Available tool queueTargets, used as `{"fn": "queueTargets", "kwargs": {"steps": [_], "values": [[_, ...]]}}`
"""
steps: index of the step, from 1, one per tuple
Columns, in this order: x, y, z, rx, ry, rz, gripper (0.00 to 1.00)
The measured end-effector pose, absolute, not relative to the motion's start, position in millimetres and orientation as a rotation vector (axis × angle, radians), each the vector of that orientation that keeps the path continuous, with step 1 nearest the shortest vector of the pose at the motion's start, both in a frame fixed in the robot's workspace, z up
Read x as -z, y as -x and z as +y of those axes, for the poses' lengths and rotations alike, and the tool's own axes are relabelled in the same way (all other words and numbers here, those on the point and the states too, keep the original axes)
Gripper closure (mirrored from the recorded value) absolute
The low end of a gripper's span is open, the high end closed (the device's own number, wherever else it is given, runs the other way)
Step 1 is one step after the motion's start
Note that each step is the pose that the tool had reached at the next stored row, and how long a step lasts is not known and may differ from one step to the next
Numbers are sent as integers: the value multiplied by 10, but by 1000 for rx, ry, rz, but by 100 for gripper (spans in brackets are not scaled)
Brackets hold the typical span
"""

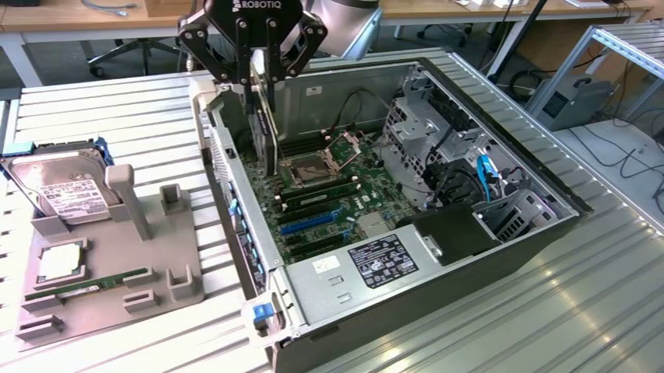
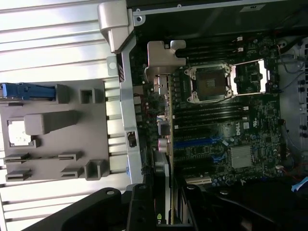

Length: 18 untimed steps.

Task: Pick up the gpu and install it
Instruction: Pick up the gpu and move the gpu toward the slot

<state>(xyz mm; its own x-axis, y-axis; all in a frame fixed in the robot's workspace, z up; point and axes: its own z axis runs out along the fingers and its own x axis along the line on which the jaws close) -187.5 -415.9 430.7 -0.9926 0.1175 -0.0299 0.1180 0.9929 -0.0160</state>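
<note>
the pick-up part looks done: the gripper (image 1: 266, 78) is clamped on the gpu (image 1: 267, 132), its fingers pressed against the card's two flat faces, and the card hangs inside the open computer case (image 1: 343, 291) that lies on the slatted tabletop (image 1: 124, 109). the install part is not done, as i judge it. the gpu is over the motherboard close to the cpu socket (image 1: 311, 167), near the case wall on the exterior view's left, and the blue expansion slots (image 1: 306, 221) lie bare, apart from the card, toward the case's near end. whether the card's lower end touches the board cannot be told.

the gpu stands on edge with its faces upright. in the exterior view its long axis reads as close to vertical, running down from the gripper into the case. in the wrist view the gpu (image 2: 169, 144) shows as a thin edge-on line leading away from the gripper (image 2: 166, 211), with the silver bracket (image 2: 163, 55) at the end farthest from the fingers. that line runs roughly along the case wall, across the direction of the blue slots (image 2: 197, 143), not along them.

on the tabletop beside the case, toward its edge on the exterior view's left, the grey holder (image 1: 135, 202) carries the hard drive (image 1: 62, 186) and the green ram stick (image 1: 89, 287).
</note>
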Motion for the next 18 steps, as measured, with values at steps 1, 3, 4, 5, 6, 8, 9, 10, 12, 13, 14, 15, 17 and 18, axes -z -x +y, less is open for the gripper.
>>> {"fn": "queueTargets", "kwargs": {"steps": [1,3,4,5,6,8,9,10,12,13,14,15,17,18], "values": [[-4307,1866,-4159,28,-184,3107,73],[-4307,1854,-4159,28,-184,3107,73],[-4307,1847,-4159,28,-184,3107,73],[-4306,1841,-4159,28,-184,3107,73],[-4306,1835,-4159,28,-183,3107,73],[-4306,1821,-4159,28,-184,3107,73],[-4305,1814,-4159,28,-184,3107,73],[-4305,1808,-4159,29,-184,3107,73],[-4304,1795,-4159,29,-184,3107,73],[-4304,1785,-4159,29,-184,3107,73],[-4304,1772,-4159,29,-184,3107,73],[-4304,1760,-4159,29,-184,3107,73],[-4303,1749,-4159,29,-184,3107,73],[-4303,1741,-4159,30,-184,3107,73]]}}
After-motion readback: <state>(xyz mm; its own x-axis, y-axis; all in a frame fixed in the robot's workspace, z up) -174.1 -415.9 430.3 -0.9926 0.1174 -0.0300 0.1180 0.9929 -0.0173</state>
